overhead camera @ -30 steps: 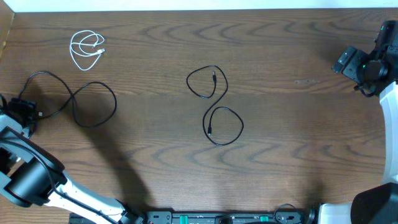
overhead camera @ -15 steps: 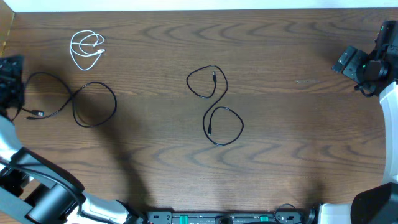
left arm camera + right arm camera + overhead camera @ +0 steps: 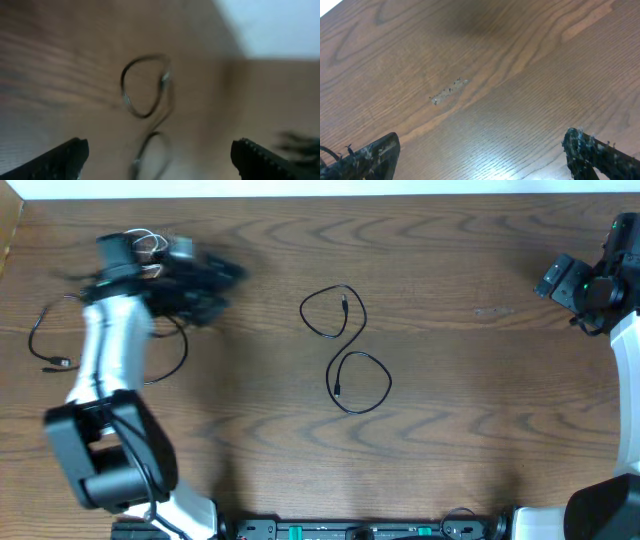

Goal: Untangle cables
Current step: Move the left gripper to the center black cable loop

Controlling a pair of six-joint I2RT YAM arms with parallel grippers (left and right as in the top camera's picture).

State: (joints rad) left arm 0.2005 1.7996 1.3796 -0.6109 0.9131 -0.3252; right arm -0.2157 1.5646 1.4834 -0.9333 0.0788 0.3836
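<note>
Blur smeared the left pincer, apparently spread wide facing a black cable; the right pincer gaped above tabletop.

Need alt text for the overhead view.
Blurred left arm stretches over the upper left of the wooden table, covering part of a white cable and a black cable. A second black cable lies in a figure-eight at centre; the right arm sits at the right edge.

Overhead we see bright, even light; the left arm smears, its wrist view blurs the cable, and glare streaks the counter.
</note>
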